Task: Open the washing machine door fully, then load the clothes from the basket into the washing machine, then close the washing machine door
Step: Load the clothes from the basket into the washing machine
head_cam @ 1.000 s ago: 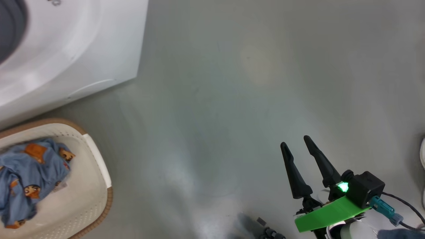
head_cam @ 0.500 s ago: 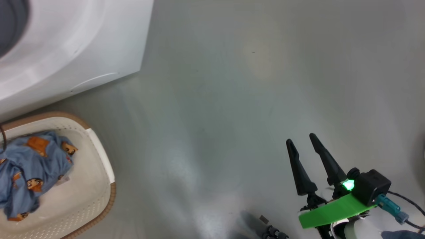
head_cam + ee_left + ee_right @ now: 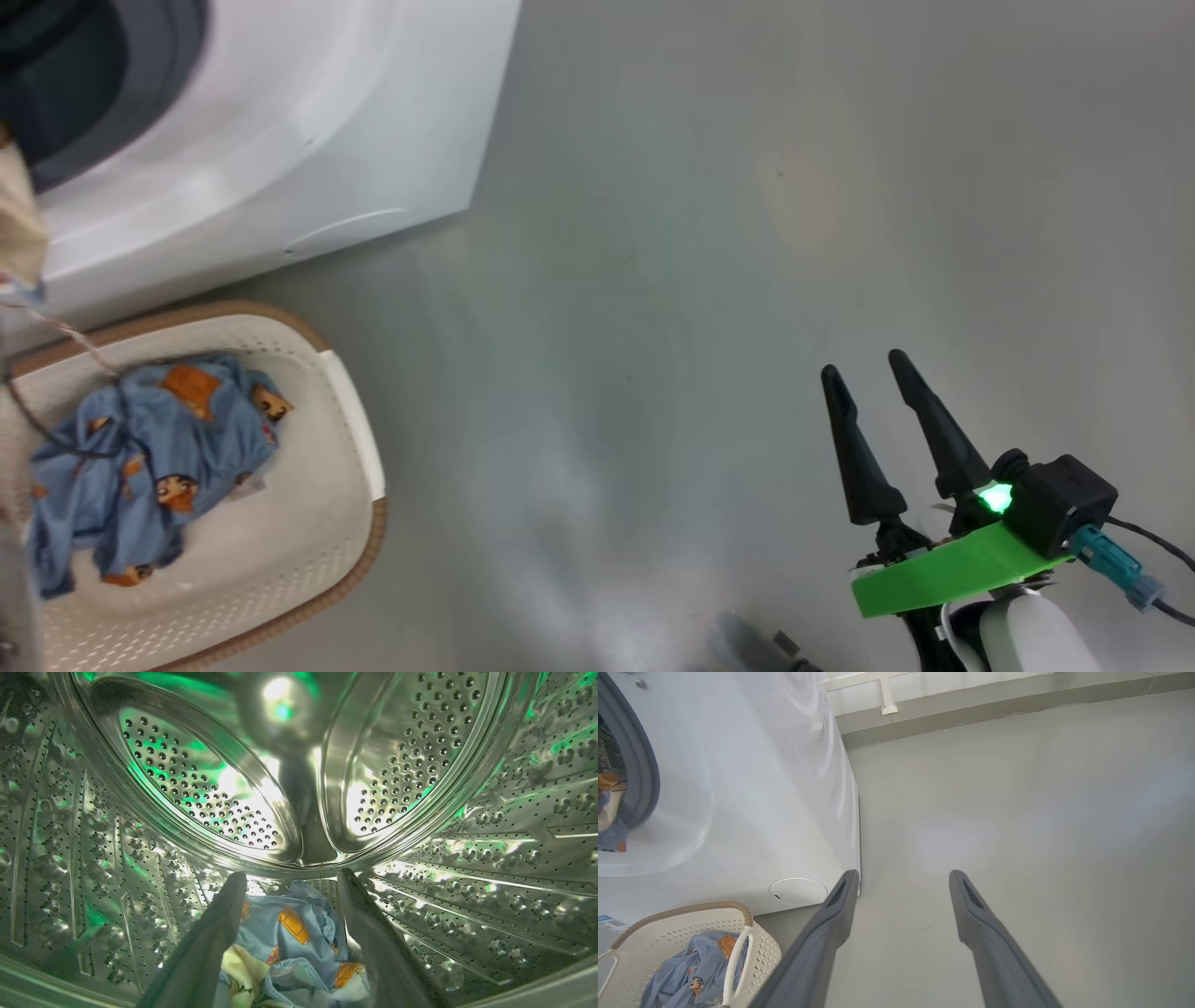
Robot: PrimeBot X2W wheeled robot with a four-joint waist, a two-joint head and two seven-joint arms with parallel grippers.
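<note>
My left gripper [image 3: 290, 873] gapes inside the drum [image 3: 467, 882]. Limp, light clothes [image 3: 154, 457] at six o'clock: I'd pinch a fold.

The right gripper [image 3: 864, 364] has two long black fingers [image 3: 861, 471] that taper to blunt points. Behind them are a bright green flat plate [image 3: 943, 571], a black boxy module [image 3: 1064, 499] with a glowing green light [image 3: 997, 497], a teal connector [image 3: 1111, 562], a thin dark cable [image 3: 1158, 541] and a rounded white forearm [image 3: 1027, 639]. The left gripper [image 3: 290, 873] has matte dark grey fingers.
</note>
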